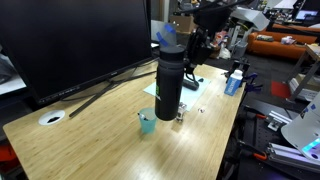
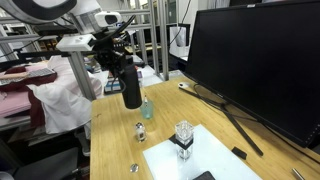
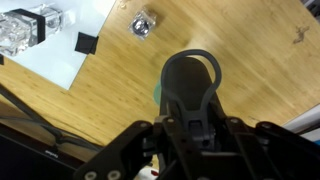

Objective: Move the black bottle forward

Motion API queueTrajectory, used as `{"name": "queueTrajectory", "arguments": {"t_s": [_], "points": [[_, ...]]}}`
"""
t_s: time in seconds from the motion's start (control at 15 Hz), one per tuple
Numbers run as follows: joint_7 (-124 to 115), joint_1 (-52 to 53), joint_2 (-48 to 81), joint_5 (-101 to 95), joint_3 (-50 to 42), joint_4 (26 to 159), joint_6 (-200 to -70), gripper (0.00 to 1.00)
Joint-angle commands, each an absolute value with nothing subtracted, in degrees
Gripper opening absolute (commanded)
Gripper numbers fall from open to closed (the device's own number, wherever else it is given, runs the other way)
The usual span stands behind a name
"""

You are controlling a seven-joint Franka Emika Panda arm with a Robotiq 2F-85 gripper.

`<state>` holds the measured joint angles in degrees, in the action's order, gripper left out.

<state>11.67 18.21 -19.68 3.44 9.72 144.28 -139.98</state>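
The gripper (image 1: 188, 64) is clamped on the black bottle (image 1: 168, 88) high up, at the carry loop on the cap. In the wrist view its fingers (image 3: 138, 138) press in from both sides of the loop. The bottle hangs upright near the middle of the table (image 1: 90, 140), in front of the big monitor (image 1: 80, 40). Its base hangs clear of the wood.

The main risk is the teal cup (image 1: 148, 122), which sits just beside the foot of the bottle, so any sideways drift in the move would likely nudge or tip it. The hold is also far above the bottle's weight. A quick start or stop could make the tall body swing or slip in the jaws, and a tilted set-down could topple it. If the base drags on the table, the bottle may pivot in the grip.

Both exterior views give the bottle's full height and its upright stance, which the wrist view cannot show. From above, the wrist view hides the base and shows the cup only as a teal sliver at the bottle's edge. An exterior view also shows a small metal piece (image 2: 140, 130) and a clear block (image 2: 183, 133) on a white sheet (image 2: 215, 160) — near, but apart from the bottle
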Motion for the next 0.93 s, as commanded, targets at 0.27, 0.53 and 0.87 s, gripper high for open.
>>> {"name": "queueTrajectory", "arguments": {"t_s": [0.27, 0.53, 0.87], "points": [[19.7, 23.5, -23.2, 7.7, 8.8, 151.4, -138.3, 0.08], [25.2, 23.8, -19.4, 11.9, 6.1, 153.2, -140.7, 0.08], [32.7, 23.6, -15.6, 18.4, 4.4, 152.8, -141.0, 0.08]]}}
